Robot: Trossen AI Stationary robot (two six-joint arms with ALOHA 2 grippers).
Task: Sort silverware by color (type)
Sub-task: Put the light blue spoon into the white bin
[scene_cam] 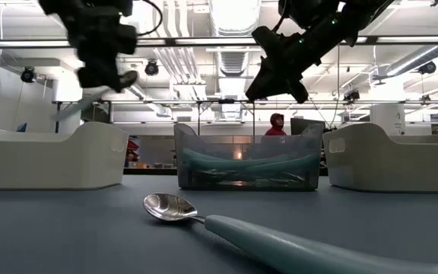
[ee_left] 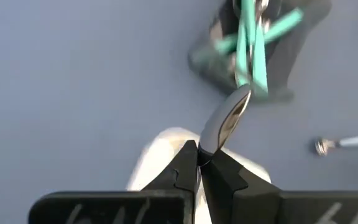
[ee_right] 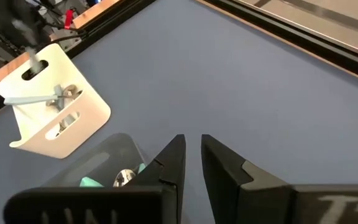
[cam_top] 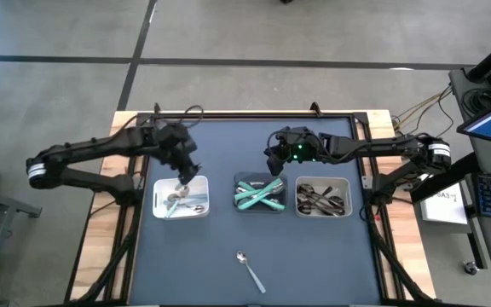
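My left gripper (cam_top: pixel 184 173) hangs over the left white tray (cam_top: pixel 157 198), shut on a shiny silver piece of silverware (ee_left: pixel 225 118). That tray holds silver pieces (cam_top: pixel 181 200). My right gripper (cam_top: pixel 274 160) hovers above the far edge of the dark middle tray (cam_top: pixel 239 179). Its fingers stand a little open (ee_right: pixel 193 149) with nothing between them. Teal-handled pieces (cam_top: pixel 258 194) lie crossed in the middle tray, and dark pieces (cam_top: pixel 320 200) lie in the right white tray (cam_top: pixel 299 182). A pale blue-handled spoon (cam_top: pixel 250 269) lies flat on the mat near the front edge. My left gripper pinches the neck of the silver piece (ee_left: pixel 207 142) between its two fingertips. The fingers slant downward, and the piece lies crosswise to them, sticking out on both sides. It is lifted clear, above the white tray (ee_left: pixel 166 146).
The three trays stand in a row across the middle of the dark mat. Bare mat (cam_top: pixel 314 264) lies on both sides of the loose spoon (scene_cam: pixel 280 240). The table's frame (cam_top: pixel 254 112) runs along the far edge. A person (scene_cam: pixel 277 124) shows far off in the room.
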